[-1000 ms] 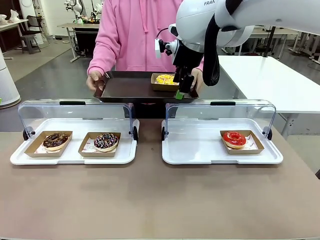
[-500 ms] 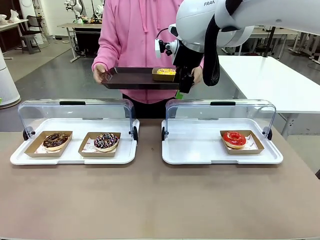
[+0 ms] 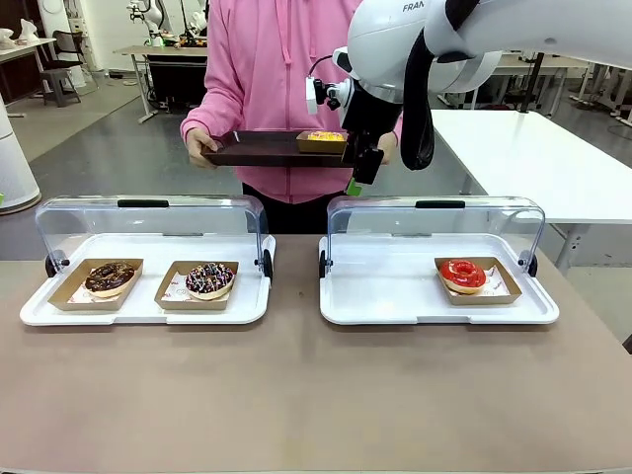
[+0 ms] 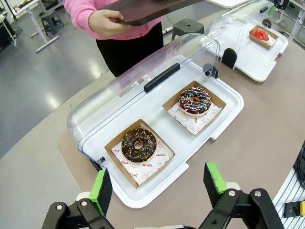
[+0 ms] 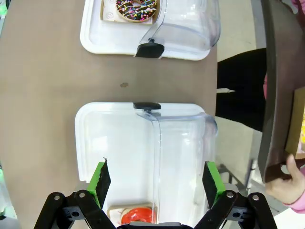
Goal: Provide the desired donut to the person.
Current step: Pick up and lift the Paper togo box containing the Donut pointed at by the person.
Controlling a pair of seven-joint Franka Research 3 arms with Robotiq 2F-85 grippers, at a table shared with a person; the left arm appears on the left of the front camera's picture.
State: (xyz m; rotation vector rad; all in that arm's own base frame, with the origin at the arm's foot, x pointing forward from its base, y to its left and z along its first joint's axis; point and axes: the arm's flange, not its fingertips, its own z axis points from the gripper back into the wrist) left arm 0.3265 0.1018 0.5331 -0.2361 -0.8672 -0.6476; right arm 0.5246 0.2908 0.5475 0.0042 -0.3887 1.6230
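A brown surface (image 3: 296, 395) carries two white display cases side by side, each with its clear domed lid tipped up at the far side. The left case (image 3: 144, 315) holds two brown paper trays near each other: a chocolate donut (image 3: 110, 276) with pale crumbs on the outer side, and a chocolate donut with coloured sprinkles (image 3: 209, 278) nearer the middle. The right case (image 3: 395, 314) holds a red glazed donut (image 3: 462, 274) in its own paper tray, toward the outer end. A white table (image 3: 533, 158) stands beyond, on a grey floor.

Raised lids (image 3: 148, 225) block white trays' (image 3: 395, 296) far side; front approach free over table (image 3: 296, 395).
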